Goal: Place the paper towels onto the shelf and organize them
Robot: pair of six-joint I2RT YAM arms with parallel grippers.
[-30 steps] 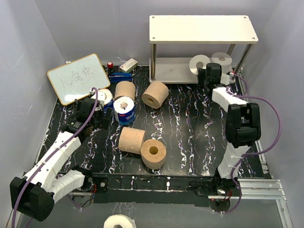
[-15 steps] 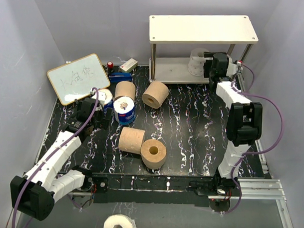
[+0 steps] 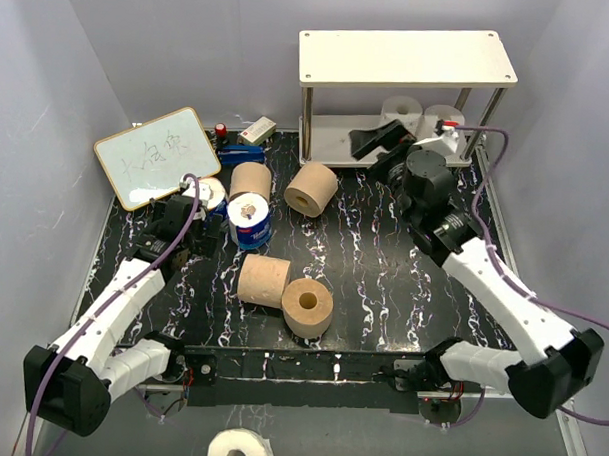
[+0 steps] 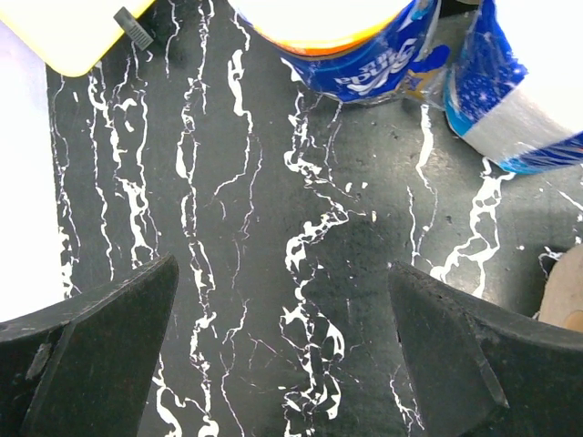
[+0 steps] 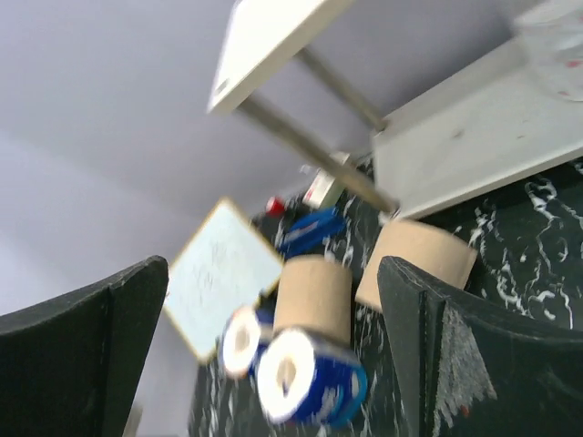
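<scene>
The shelf [image 3: 406, 56] stands at the back, and two white paper towels [image 3: 401, 111] [image 3: 443, 118] sit on its grey lower board [image 3: 333, 139]. My right gripper [image 3: 373, 142] hangs open and empty just in front of that board, pointing left. Its wrist view shows a blue-wrapped roll [image 5: 310, 378] and a tan roll [image 5: 314, 296] between its fingers, farther off. Several tan rolls [image 3: 251, 178] [image 3: 311, 188] [image 3: 264, 280] lie mid-table. Two blue-wrapped rolls [image 3: 251, 221] [image 3: 208, 195] stand left of centre. My left gripper [image 4: 282, 337] is open over bare table just short of a blue-wrapped roll [image 4: 364, 45].
A wood-framed whiteboard [image 3: 157, 158] leans at the back left. Beside it are a red-capped item [image 3: 221, 131], a blue object [image 3: 242, 154] and a small white box [image 3: 258, 131]. Another white roll [image 3: 239, 449] lies below the table's near edge. Grey walls close three sides.
My right gripper has opened, drawn back out from under the shelf and swung left, leaving both white rolls on the lower board. The left arm has not moved.
</scene>
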